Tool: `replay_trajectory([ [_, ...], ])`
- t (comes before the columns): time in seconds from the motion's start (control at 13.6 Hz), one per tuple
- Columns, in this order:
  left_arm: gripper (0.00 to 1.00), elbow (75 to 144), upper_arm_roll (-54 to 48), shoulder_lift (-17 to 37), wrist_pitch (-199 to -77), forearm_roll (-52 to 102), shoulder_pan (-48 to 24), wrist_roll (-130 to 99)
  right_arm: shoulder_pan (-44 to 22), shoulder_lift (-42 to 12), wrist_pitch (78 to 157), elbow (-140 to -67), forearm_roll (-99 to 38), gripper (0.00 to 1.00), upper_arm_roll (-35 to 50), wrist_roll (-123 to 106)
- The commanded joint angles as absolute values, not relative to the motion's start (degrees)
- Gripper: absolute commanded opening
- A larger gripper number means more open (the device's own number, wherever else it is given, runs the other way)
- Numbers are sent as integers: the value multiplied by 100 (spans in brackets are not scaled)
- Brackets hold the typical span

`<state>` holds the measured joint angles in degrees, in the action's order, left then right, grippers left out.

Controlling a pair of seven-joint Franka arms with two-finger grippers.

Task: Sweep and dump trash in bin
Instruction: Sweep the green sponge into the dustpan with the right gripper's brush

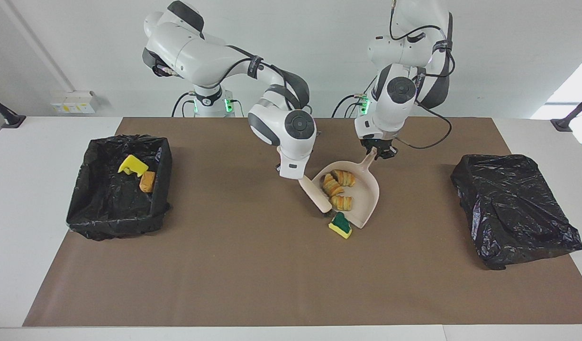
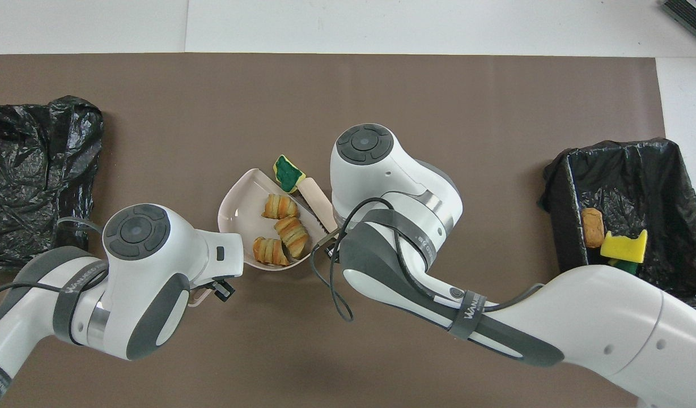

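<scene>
A beige dustpan (image 1: 367, 199) (image 2: 238, 203) lies mid-table, and my left gripper (image 1: 379, 152) is shut on its handle. Three golden-brown croissant-like trash pieces (image 1: 337, 189) (image 2: 284, 226) rest in it. One green-backed yellow sponge scrap (image 1: 341, 226) (image 2: 288, 172) sits on the mat at the pan's open edge, farther from the robots. My right gripper (image 1: 291, 175) is shut on the handle of the beige brush (image 1: 315, 195) (image 2: 318, 199), whose head lies along the pan's mouth beside the sponge. The black-lined bin (image 1: 82, 208) (image 2: 563, 226) stands at the right arm's end.
In the bin lie a yellow sponge piece (image 1: 132, 166) (image 2: 624, 246) and a bread piece (image 1: 148, 181) (image 2: 592, 226). A lumpy black plastic bag (image 1: 513, 208) (image 2: 36, 170) covers something at the left arm's end. A brown mat covers the table.
</scene>
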<state>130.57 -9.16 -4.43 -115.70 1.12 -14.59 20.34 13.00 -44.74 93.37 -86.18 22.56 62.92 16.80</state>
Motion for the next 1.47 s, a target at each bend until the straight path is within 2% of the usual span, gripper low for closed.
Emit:
replay_trajectory([
  [0.0,0,13087,-914,-562,-11278,185,-1468,2074,1774,-4447,9237,-8710,1785,0,6766,1573],
  [0.22,0,13078,-923,-580,-11101,185,-1477,2074,1837,-4386,9236,-8692,2282,0,6768,1591],
  [0.37,0,13078,-914,-580,-11101,185,-1503,2065,1793,-4394,9595,-8710,3160,0,6776,1600],
  [0.52,0,13078,-923,-589,-11101,185,-1503,2065,1758,-4465,9956,-8692,3331,0,6663,1635],
  [0.74,0,13087,-923,-589,-11101,185,-1503,2065,1355,-4588,10248,-8692,3568,0,6250,1661],
  [0.96,0,13087,-923,-589,-11109,185,-1503,2065,1029,-4684,10257,-8692,3673,0,6074,1661],
  [1.18,0,13087,-932,-589,-11101,185,-1503,2065,950,-4702,9951,-8762,3534,0,6134,1617],
  [1.4,0,13087,-932,-589,-11092,185,-1503,2065,1001,-4676,9571,-8868,2729,0,6205,1093],
])
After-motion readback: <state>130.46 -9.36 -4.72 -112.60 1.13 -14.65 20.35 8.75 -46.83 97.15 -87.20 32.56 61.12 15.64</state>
